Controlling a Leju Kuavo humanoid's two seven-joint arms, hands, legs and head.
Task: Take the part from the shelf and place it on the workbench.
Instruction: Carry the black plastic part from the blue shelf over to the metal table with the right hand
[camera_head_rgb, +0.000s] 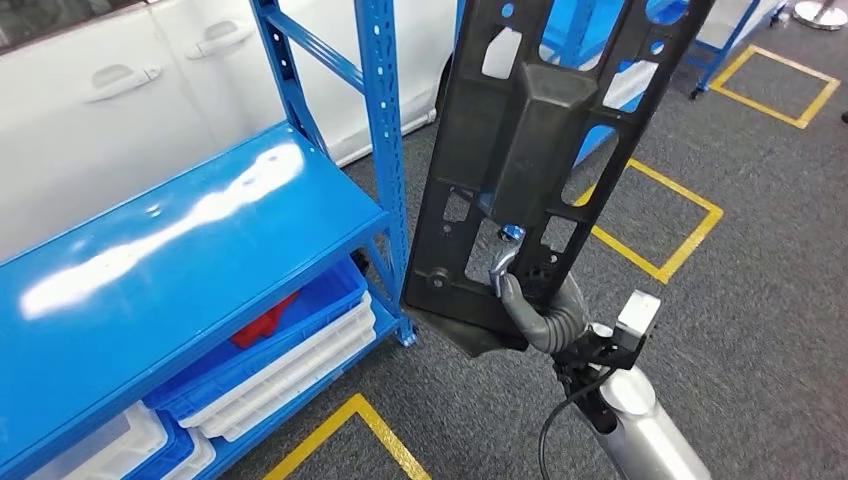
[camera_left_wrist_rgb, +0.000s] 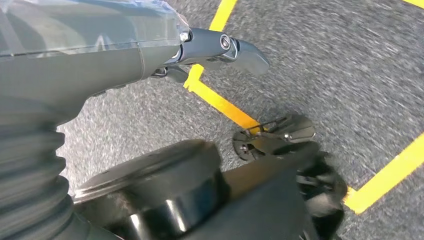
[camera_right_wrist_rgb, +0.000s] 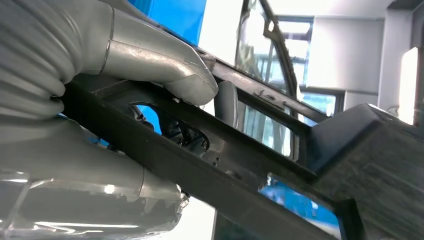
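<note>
On my far left a white car (camera_head_rgb: 120, 90) sits behind the blue shelf (camera_head_rgb: 180, 240). The shelf's top board is bare and glossy, and below it blue bins (camera_head_rgb: 300, 310) and white trays (camera_head_rgb: 290, 375) are stacked, with something red (camera_head_rgb: 265, 325) lying in one bin. Yellow tape lines (camera_head_rgb: 345, 425) run across the grey carpet (camera_head_rgb: 780, 260) by the shelf's foot.

My left hand (camera_left_wrist_rgb: 220, 47) hangs low over that carpet, seen from its own wrist: the picture is blurred, one finger sticks out straight past the grey cover, and nothing lies in it that I can see, though I cannot tell how the other fingers lie.

Moving right, here is the part (camera_head_rgb: 545, 150): a long black plastic panel full of cut-outs, standing nearly upright and tilted, clear of the shelf and up in the air just right of the shelf's post (camera_head_rgb: 385, 150). My right hand (camera_head_rgb: 535, 300) grips it at its lower end, fingers hooked through an opening. From that wrist, my thumb (camera_right_wrist_rgb: 165, 67) presses down on one bar of the panel and the other fingers clamp it from beneath.

Farther right, more yellow rectangles (camera_head_rgb: 690, 215) mark the floor.
</note>
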